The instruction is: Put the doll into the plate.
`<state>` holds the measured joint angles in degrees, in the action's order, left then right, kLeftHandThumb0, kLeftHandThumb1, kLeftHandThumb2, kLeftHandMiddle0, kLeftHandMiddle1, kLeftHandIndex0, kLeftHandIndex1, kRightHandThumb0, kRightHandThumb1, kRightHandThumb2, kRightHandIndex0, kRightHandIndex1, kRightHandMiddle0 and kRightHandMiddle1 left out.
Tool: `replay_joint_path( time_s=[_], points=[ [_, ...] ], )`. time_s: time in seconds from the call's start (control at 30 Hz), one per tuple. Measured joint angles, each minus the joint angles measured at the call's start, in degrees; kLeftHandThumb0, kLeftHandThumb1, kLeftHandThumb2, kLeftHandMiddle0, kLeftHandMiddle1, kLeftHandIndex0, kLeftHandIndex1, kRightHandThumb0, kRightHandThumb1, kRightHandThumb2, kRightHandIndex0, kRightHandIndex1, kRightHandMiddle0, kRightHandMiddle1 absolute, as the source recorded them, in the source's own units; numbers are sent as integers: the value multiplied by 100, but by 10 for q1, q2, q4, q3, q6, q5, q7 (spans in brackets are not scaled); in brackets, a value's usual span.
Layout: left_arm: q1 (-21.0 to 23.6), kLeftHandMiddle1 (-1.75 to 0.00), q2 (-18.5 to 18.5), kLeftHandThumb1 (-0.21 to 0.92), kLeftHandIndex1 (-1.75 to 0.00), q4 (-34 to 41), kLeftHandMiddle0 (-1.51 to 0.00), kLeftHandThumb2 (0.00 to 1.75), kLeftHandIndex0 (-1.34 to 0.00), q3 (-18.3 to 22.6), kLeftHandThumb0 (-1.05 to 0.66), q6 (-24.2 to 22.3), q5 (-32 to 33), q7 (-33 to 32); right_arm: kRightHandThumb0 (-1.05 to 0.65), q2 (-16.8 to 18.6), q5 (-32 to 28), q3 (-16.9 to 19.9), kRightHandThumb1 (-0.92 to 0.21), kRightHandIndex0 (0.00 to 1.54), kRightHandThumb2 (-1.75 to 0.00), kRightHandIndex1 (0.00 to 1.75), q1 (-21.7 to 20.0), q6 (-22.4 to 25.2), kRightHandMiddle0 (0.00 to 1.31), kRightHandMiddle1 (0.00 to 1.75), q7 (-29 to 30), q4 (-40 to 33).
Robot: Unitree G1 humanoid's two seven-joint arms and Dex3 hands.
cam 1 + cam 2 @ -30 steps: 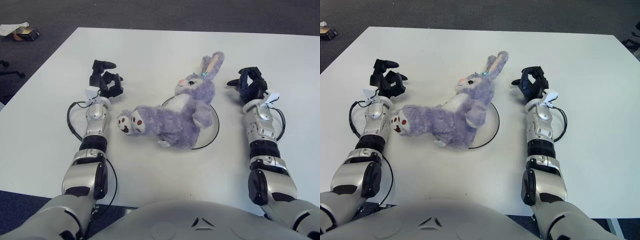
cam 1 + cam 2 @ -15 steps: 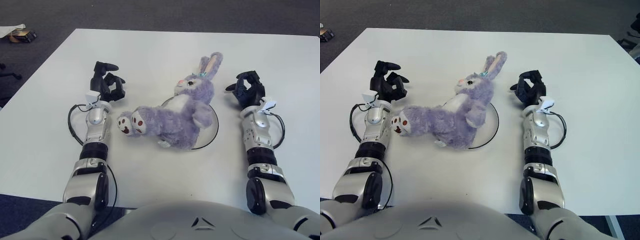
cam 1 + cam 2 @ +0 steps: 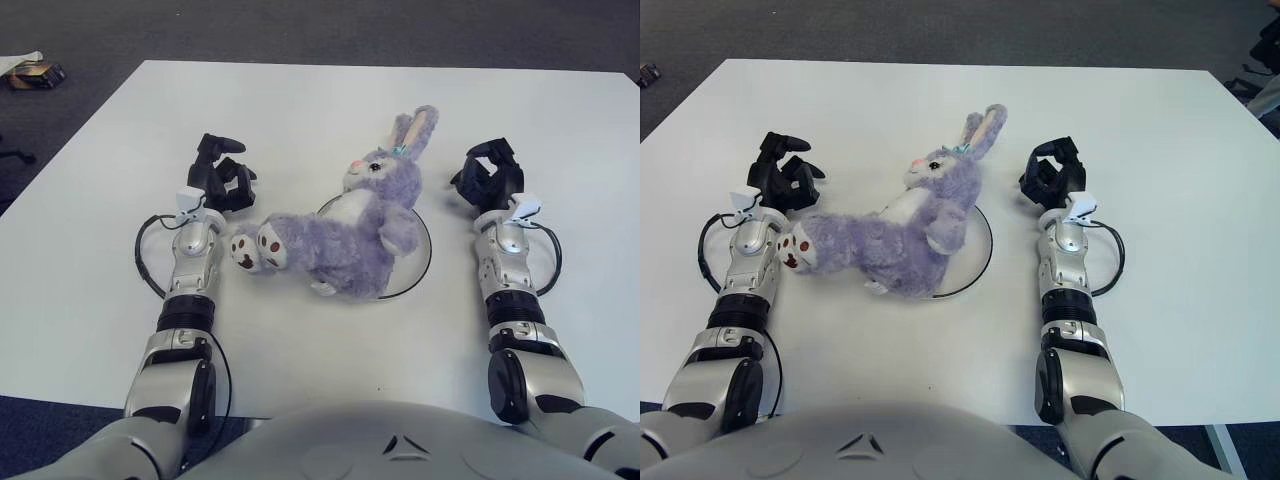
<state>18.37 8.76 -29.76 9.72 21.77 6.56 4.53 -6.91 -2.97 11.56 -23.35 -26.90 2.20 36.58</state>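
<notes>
A purple plush rabbit doll (image 3: pixel 345 235) lies on its side across a clear round plate (image 3: pixel 418 262) in the middle of the white table. Its torso and head cover most of the plate, while its feet stick out past the left rim. My left hand (image 3: pixel 222 180) shows just left of the doll's feet, fingers relaxed and holding nothing. My right hand (image 3: pixel 487 175) shows right of the plate, apart from the doll, fingers loosely curled and empty.
The white table (image 3: pixel 300 100) stretches back behind the doll. Dark carpet surrounds it, with a small item (image 3: pixel 28 72) on the floor at the far left. Black cables loop beside both forearms.
Both hands have drifted slightly inward toward the doll. The doll and plate appear shifted a little in view, as the head camera moved.
</notes>
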Motion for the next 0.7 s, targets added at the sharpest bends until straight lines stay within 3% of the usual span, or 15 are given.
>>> replay_joint_path(
  time_s=[0.13,0.3,0.5,0.7],
  points=[
    [1,-174,1,29,-175,1,-55,136,-48,1,-1,-1,0,1,-43,-10,61,-24,-49,92,-110,175,0,-84,48,175,39,-1],
    [0,-175,1,31,-175,0,-51,133,-49,1,-1,2,-1,1,-43,-27,126,-48,-48,96,-111,175,-6,-173,48,175,91,19],
    [-1,-175,-1,32,-175,-1,-50,132,-48,1,-1,6,-3,1,-43,-39,151,-60,-48,102,-112,175,-25,-209,49,175,119,61],
    [-2,-175,0,33,-175,-1,-49,132,-48,2,-1,10,-4,1,-43,-47,122,-58,-47,105,-112,175,-40,-223,49,175,89,104]
  ],
)
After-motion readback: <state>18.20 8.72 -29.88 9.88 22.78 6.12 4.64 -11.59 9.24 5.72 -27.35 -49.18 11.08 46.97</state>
